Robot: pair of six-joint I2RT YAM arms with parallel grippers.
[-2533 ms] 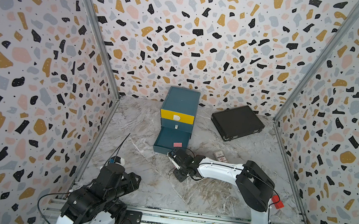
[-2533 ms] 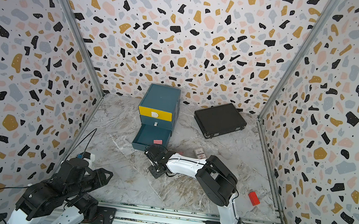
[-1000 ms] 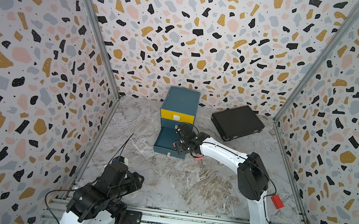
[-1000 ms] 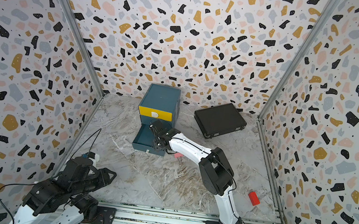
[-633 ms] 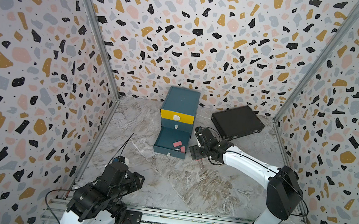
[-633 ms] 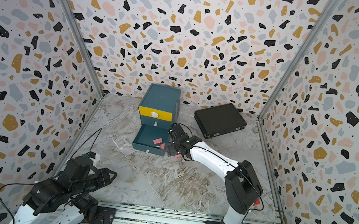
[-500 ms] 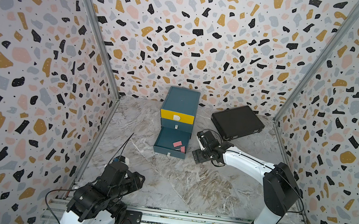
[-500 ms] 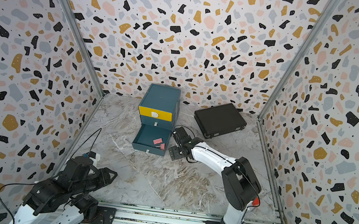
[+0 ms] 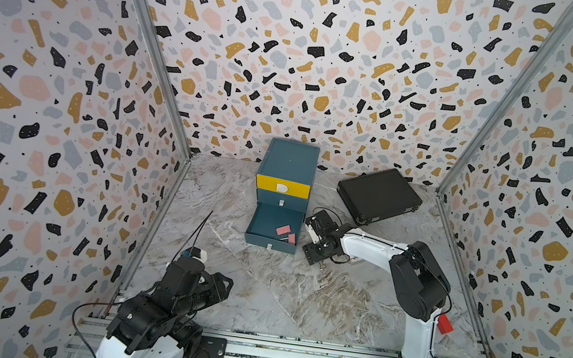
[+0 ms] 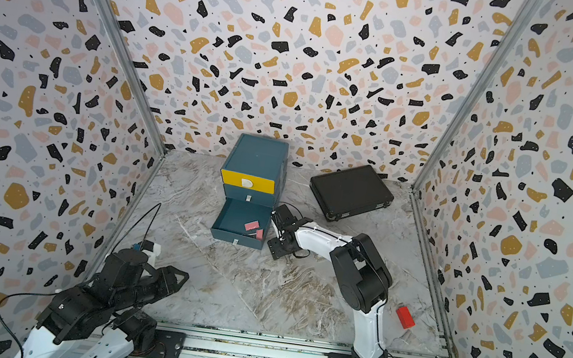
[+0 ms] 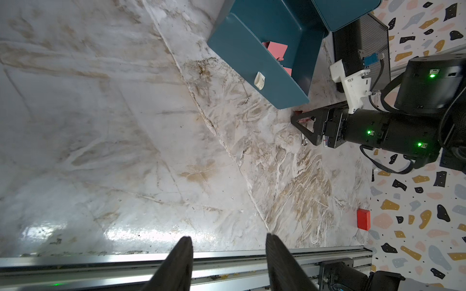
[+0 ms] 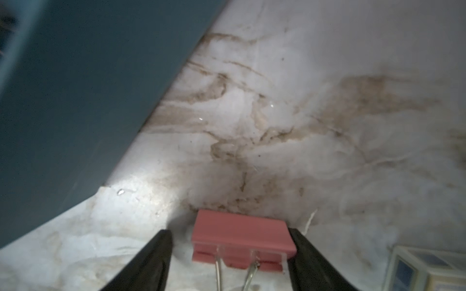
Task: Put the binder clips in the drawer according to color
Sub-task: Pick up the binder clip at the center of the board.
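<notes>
The teal drawer chest [image 9: 287, 165] stands at the back with its yellow top front shut and its bottom drawer [image 9: 263, 222] pulled out. Two pink binder clips [image 9: 283, 229] [image 10: 259, 233] lie in that drawer. My right gripper [image 9: 311, 242] is low on the floor just right of the drawer. In the right wrist view another pink clip [image 12: 242, 234] lies between its fingers: one finger [image 12: 302, 241] touches the clip's end, the other stands off with a gap. My left gripper [image 11: 228, 241] is open and empty at the front left.
A flat black case [image 9: 379, 195] lies at the back right. A red block [image 10: 405, 316] sits near the right arm's base. A small printed card box [image 12: 426, 269] rests just beside the right gripper. The drawer's side wall [image 12: 75, 100] is close to it.
The right gripper swung from over the open drawer, where a second pink clip now lies, to the floor at its right, around another pink clip. The left arm stayed still.
</notes>
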